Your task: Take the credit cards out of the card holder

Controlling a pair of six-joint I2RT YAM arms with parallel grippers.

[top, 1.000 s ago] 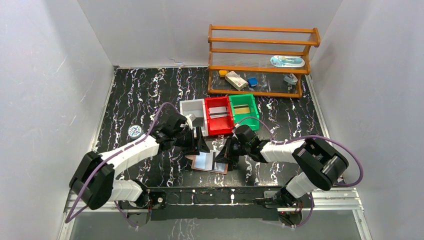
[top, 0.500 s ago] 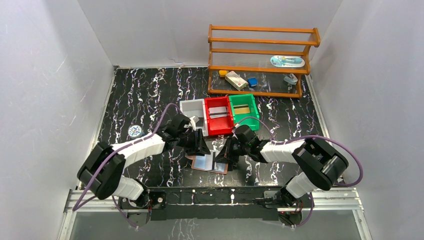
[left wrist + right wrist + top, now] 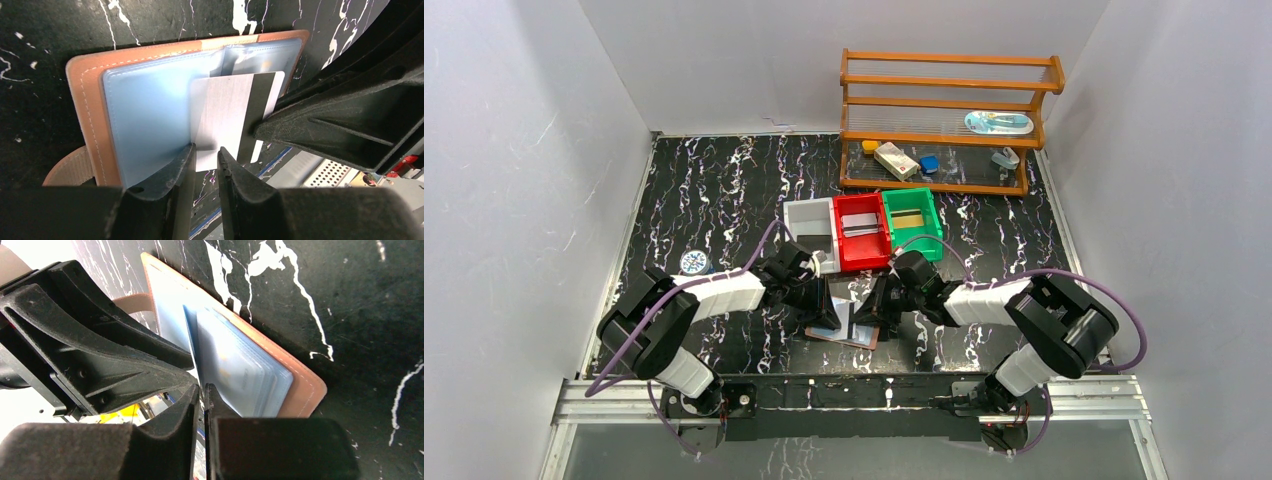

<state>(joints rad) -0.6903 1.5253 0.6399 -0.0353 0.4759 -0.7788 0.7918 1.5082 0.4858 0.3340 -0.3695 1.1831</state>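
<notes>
Left arm has swung inward over the card holder (image 3: 85, 100), which lies open on the surface (image 3: 724, 190). One credit card (image 3: 220, 115) stands partly out of its blue pocket. Right claw (image 3: 201, 392) pinches the card's far edge. Left claw (image 3: 206, 155) has narrowed to a slit over the card, but I cannot tell whether it grips. Judgement: extraction is under way.

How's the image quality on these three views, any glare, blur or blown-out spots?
Top view: evenly lit and sharp, but the wallet is small and partly covered. Left wrist view: sheen streaks the card; the background at lower right is blurred. Right wrist view: the upper left corner is blown out white, and the right end effector is a near-black mass.
</notes>
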